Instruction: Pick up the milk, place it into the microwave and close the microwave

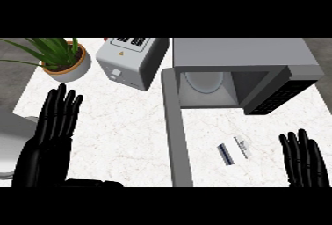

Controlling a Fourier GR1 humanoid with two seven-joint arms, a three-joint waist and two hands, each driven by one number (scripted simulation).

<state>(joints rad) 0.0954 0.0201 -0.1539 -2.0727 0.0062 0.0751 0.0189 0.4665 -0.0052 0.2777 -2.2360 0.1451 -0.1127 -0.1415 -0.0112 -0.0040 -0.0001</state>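
Left robot hand (42, 151) open, fingers straight up, at the table's (123, 132) left side. Right robot hand (304, 169) same, lower right. Two thin strips (227, 154) lie on the table between the right robot hand and the door (178, 132); cannot tell if they're the milk. Microwave (240, 55) stands open at the back. Toaster (133, 61) and potted plant (65, 59) to its left.

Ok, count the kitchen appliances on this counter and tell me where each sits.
2. The toaster stands at the back, right of the potted plant; the microwave is at the back right, its door open. None seems hidden.
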